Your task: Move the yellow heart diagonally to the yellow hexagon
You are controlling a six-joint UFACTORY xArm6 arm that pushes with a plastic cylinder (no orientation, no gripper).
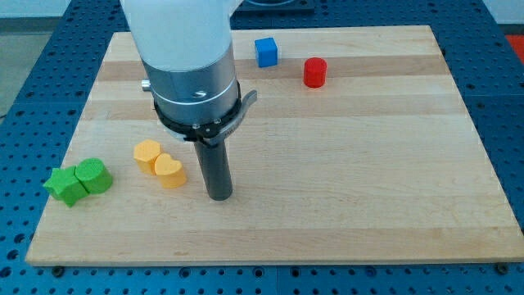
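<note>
The yellow heart [170, 171] lies on the wooden board at the view's lower left. The yellow hexagon [147, 155] sits right against it, up and to the left. My tip [219, 196] rests on the board to the right of the heart and slightly lower, with a small gap between them. The rod rises from the tip into the arm's grey and white body [190, 65], which hides part of the board's top left.
A green star [64, 185] and a green rounded block [94, 175] touch each other near the board's left edge. A blue cube [266, 52] and a red cylinder [315, 72] stand near the view's top. The wooden board [368, 164] lies on a blue perforated table.
</note>
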